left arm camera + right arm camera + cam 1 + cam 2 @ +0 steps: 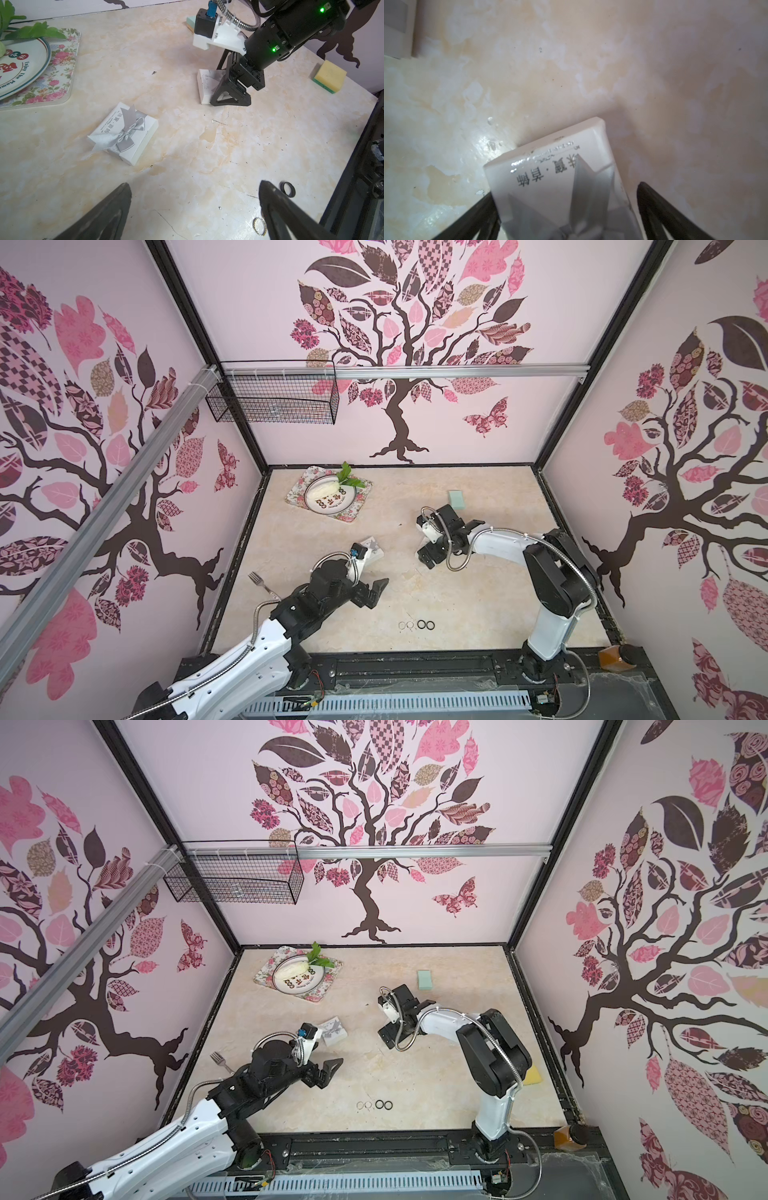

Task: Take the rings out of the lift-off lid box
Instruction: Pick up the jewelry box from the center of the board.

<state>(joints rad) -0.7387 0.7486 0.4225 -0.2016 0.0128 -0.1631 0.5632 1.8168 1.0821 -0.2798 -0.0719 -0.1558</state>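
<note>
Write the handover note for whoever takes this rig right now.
Left end effector: open, empty, above the table near the ring row.
Right end effector: open, fingers straddling a bowed white box, not clamped.
Things: second bowed white box lies alone, mid-table; both lids look on.
Done: two silvery rings and two black rings lie in a row at the table's front.
Left: no other rings in view. Probably lift the straddled box's lid and check inside.
</note>
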